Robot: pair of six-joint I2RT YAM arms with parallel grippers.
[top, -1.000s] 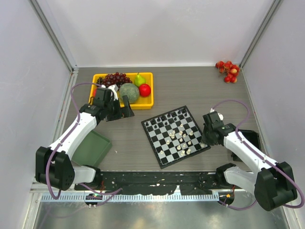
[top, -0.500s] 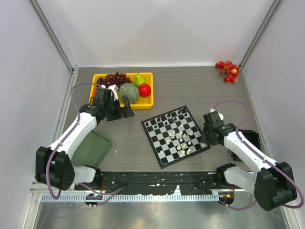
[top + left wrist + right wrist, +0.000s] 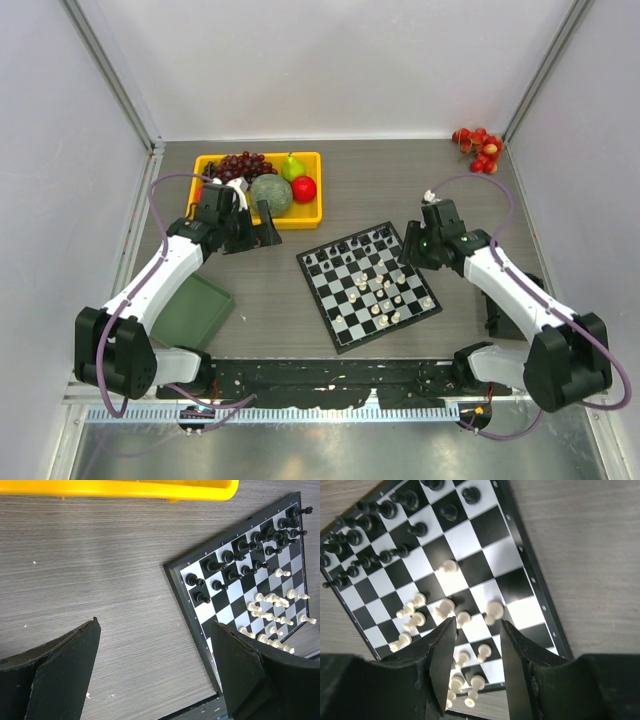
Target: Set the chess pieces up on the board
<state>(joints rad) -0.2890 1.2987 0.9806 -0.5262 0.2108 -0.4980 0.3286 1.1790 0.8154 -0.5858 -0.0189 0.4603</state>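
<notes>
Grey wood-grain laminate surface (image 3: pixel 400 190), lit evenly, no hard shadows. Plain pale lavender-white panel walls (image 3: pixel 330 60) enclosed it at back and both sides, joined by grey metal corner posts (image 3: pixel 115 75). A black perforated strip (image 3: pixel 330 375) and a brushed metal ledge (image 3: pixel 330 445) ran along the near edge.

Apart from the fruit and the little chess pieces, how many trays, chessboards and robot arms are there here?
Trays: 3, yellow tray, green tray and black tray
Chessboards: 1, the chessboard
Robot arms: 2, left arm and right arm
Total: 6
</notes>
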